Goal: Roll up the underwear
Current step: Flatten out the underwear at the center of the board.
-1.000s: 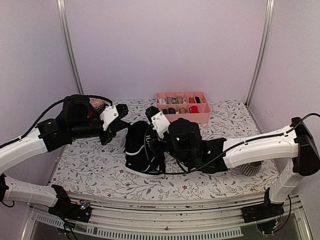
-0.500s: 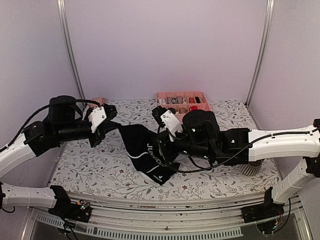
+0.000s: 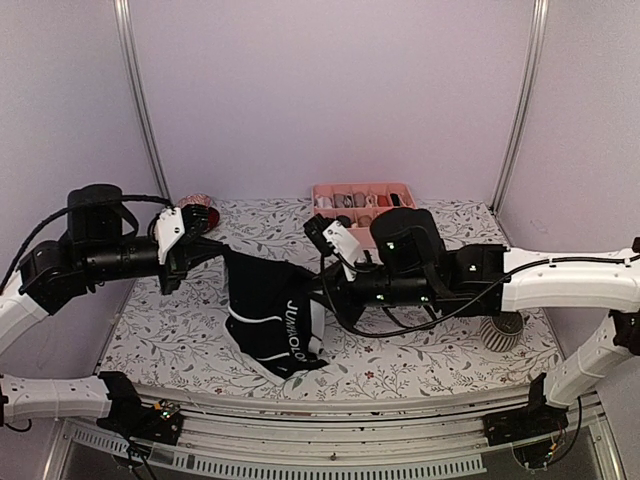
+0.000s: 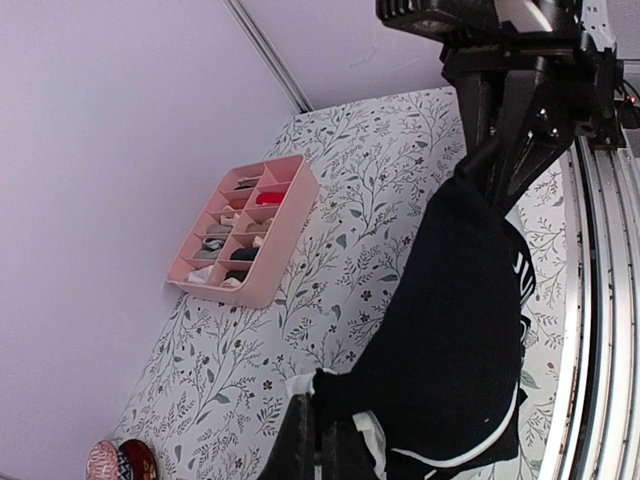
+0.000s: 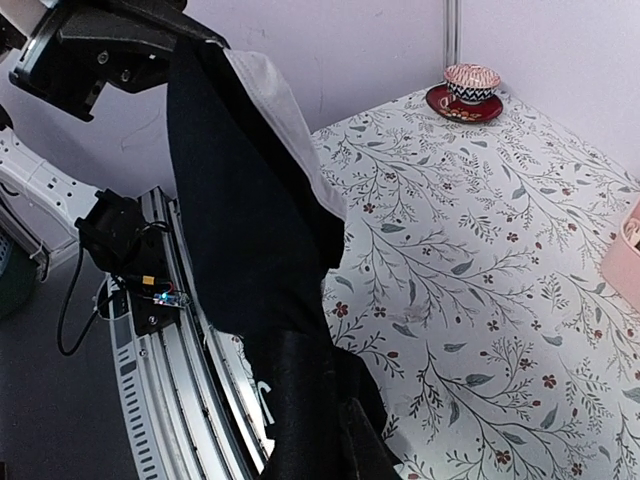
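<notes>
Black underwear with white letters on its waistband hangs stretched between my two grippers above the near part of the flowered table. My left gripper is shut on one upper corner; in the left wrist view its gripper pinches the black underwear next to a white lining. My right gripper holds the other side. In the right wrist view the underwear drapes over that gripper and hides its jaws, which are starting to open.
A pink divided tray with small fabric rolls stands at the back middle, also seen as the tray. A red and white cup on a saucer sits at the back left. A ribbed grey object lies beside the right arm.
The left gripper has pulled back to the left and the right one has turned and moved toward the front, with the underwear still between them. The lettered waistband now hangs low toward the front edge.
</notes>
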Controlling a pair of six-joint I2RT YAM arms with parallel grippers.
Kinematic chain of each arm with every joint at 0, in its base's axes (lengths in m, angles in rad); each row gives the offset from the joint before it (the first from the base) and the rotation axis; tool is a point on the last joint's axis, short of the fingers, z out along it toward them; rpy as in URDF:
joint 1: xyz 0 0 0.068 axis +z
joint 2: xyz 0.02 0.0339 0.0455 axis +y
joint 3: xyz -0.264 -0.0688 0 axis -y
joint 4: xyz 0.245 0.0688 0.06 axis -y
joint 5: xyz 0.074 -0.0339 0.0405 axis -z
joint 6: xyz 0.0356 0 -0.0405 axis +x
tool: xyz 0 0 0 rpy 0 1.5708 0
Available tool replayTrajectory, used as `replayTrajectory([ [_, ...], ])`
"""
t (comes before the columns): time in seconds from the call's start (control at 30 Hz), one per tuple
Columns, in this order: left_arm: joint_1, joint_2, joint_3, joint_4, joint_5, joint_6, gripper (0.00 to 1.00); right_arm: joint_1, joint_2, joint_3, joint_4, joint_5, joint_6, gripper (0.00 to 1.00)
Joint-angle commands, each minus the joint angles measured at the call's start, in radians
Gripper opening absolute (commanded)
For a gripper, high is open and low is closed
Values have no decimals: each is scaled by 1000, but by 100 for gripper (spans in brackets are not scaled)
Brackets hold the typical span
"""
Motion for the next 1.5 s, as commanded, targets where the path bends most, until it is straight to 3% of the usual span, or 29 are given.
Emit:
replayTrajectory([
  [0.0, -27, 55, -6, 20, -20, -31, 0, -76, 103, -13, 63, -132, -43, 12],
  [0.27, -50, 176, -117, 211, -244, -60, 0, -300, 302, -6, 139, -332, -14, 11],
  [0.43, -46, 377, -141, 332, -353, -31, 0, -355, 437, 54, 115, -357, -34, 11],
  [0.63, -42, 524, -149, 459, -372, -10, 0, -389, 558, 119, 106, -386, -61, 13],
  [0.77, -41, 534, -164, 501, -348, 18, 0, -390, 577, 148, 107, -403, -118, 36],
  [0.87, -41, 512, -168, 498, -307, 41, 0, -391, 570, 156, 109, -399, -210, 61],
  [0.93, -43, 489, -171, 494, -287, 53, 0, -394, 571, 158, 111, -416, -268, 69],
  [1.17, -44, 437, -177, 456, -240, 74, 0, -400, 599, 160, 154, -508, -468, 71],
  [1.47, -49, 449, -178, 443, -220, 77, 0, -400, 599, 174, 170, -556, -527, 70],
])
